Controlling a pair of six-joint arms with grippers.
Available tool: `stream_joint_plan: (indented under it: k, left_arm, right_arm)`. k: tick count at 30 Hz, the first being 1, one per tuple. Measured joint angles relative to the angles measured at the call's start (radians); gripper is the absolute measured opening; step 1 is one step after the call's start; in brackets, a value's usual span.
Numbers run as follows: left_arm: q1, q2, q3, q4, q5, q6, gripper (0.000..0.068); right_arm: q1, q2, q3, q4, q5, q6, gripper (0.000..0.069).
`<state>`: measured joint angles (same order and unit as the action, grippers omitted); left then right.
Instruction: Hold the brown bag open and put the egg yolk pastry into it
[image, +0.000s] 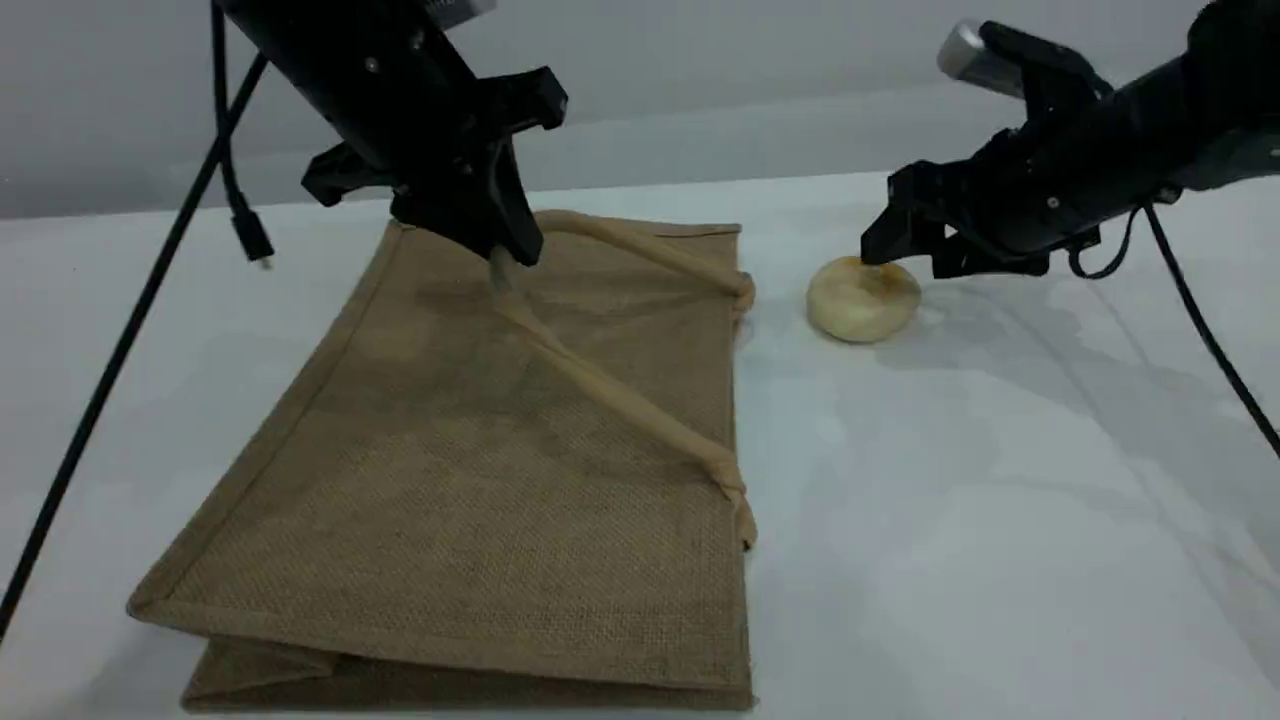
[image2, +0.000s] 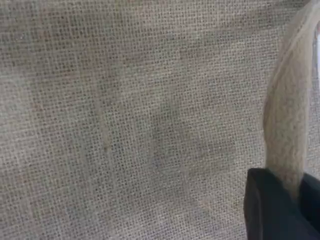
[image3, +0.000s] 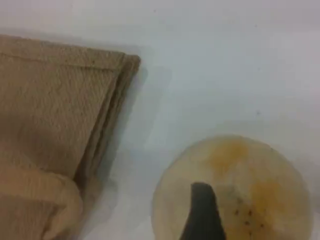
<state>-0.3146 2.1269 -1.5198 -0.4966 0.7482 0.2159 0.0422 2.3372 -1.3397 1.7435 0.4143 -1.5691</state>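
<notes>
The brown bag (image: 480, 480) lies flat on the white table, its mouth towards the right. My left gripper (image: 500, 262) is shut on one beige loop handle (image: 600, 390) and holds it a little above the fabric. In the left wrist view the handle (image2: 287, 115) runs up from between the dark fingertips (image2: 272, 210) over the woven cloth (image2: 125, 125). The egg yolk pastry (image: 862, 298) sits on the table just right of the bag's mouth. My right gripper (image: 908, 258) stands open at its far top edge. One fingertip (image3: 202, 215) shows over the pastry (image3: 250, 185), beside the bag's corner (image3: 55, 100).
Black cables hang down at the far left (image: 120, 340) and far right (image: 1200, 320) of the table. A bare white tabletop (image: 1000, 520) stretches in front of the pastry and to the right of the bag.
</notes>
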Motion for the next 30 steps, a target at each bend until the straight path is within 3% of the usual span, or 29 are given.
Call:
stream_joint_plan:
  k: [14, 18, 24, 30]
  left_arm:
    - [0.001, -0.016, 0.0, 0.0, -0.002, 0.0, 0.0086]
    - [0.001, -0.016, 0.0, 0.0, -0.001, 0.001, 0.0086]
    - [0.001, -0.016, -0.006, 0.004, 0.024, 0.014, 0.0086]
    - [0.001, -0.016, -0.116, 0.047, 0.187, 0.05, 0.0086]
  right_arm:
    - [0.012, 0.053, -0.029, 0.002, 0.01, -0.001, 0.0432]
    - [0.02, 0.056, -0.034, 0.003, 0.015, -0.001, 0.0341]
    - [0.018, 0.055, -0.034, 0.002, 0.019, -0.001, 0.0065]
    - [0.016, -0.025, -0.019, -0.091, 0.025, 0.003, 0.0039]
